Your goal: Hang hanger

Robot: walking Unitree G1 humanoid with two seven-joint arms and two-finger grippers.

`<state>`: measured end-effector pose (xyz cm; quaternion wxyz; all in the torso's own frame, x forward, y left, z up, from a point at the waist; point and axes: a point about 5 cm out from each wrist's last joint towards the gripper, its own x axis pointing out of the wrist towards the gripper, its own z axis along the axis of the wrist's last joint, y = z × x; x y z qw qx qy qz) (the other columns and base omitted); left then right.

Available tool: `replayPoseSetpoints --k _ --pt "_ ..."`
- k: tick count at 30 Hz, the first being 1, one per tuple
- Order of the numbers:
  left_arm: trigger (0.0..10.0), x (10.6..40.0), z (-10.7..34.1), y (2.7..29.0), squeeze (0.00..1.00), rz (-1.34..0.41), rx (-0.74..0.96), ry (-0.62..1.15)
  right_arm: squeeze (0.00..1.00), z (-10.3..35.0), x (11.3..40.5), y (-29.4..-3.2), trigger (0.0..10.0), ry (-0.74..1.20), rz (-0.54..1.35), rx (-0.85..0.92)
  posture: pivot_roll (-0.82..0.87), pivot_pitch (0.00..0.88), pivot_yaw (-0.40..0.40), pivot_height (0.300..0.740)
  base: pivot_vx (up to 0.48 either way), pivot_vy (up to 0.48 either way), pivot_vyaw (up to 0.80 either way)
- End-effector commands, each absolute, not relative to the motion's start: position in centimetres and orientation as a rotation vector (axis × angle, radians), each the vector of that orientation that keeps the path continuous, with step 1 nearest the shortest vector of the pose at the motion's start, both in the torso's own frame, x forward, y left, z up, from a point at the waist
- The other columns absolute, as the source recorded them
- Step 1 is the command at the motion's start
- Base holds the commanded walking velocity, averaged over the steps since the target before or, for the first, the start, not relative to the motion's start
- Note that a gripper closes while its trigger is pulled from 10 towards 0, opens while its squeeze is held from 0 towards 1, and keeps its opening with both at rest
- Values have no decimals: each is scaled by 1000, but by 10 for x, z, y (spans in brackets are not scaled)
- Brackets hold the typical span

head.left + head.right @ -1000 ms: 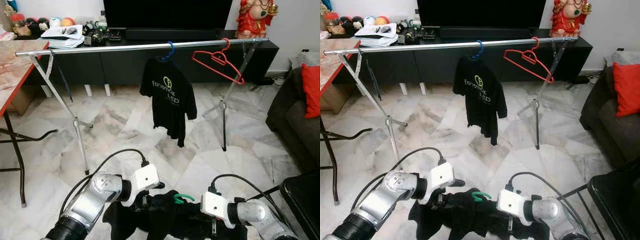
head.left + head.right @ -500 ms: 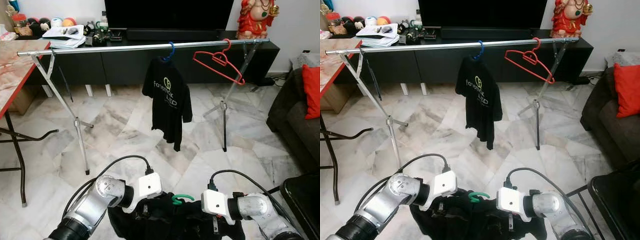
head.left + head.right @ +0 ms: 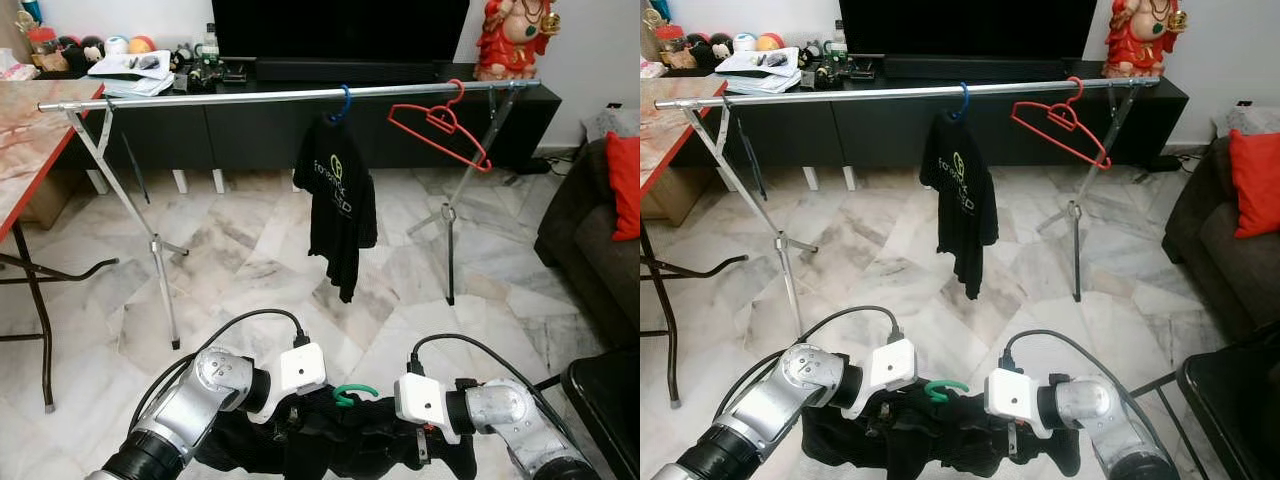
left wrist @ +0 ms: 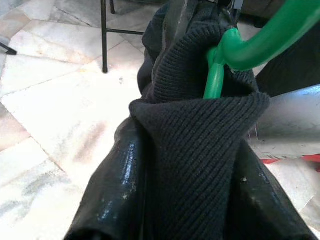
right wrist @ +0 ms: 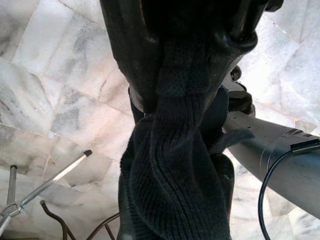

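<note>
Presently held: one black knitted garment (image 3: 350,450) on a green hanger (image 3: 352,394), carried low in front of the robot between both arms, above the marble floor (image 3: 240,260). Left tool (image 3: 290,425): pressed together on the knit beside the hanger's neck, as the left wrist view shows cloth bunched between the black fingers (image 4: 120,175). Right tool (image 3: 425,445): likewise pinching a fold of the same garment, per the right wrist view. Destination: metal clothes rail (image 3: 250,96), well apart from the load and higher, already bearing a black printed T-shirt (image 3: 338,205) on a blue hanger (image 3: 343,100) and an empty red hanger (image 3: 440,125). Step judged in hand: holding the loaded hanger still in front of the robot; hanging not yet done. Next move likely calls for approaching, raising the green hook above the bar, and setting it on the free stretch left of the T-shirt.
</note>
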<state>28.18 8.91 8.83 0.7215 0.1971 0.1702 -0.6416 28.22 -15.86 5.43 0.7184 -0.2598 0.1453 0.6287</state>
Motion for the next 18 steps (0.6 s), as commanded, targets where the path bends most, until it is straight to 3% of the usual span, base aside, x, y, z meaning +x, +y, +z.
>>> replayPoseSetpoints --k 1,18 --pt "0 281 88 85 0 -1439 420 362 0 64 289 -154 0 261 1380 -565 -17 57 -37 740 0 0 0" --pt "0 281 89 82 0 -1441 412 357 0 64 292 -158 0 265 1324 -546 -19 52 -36 740 0 0 0"
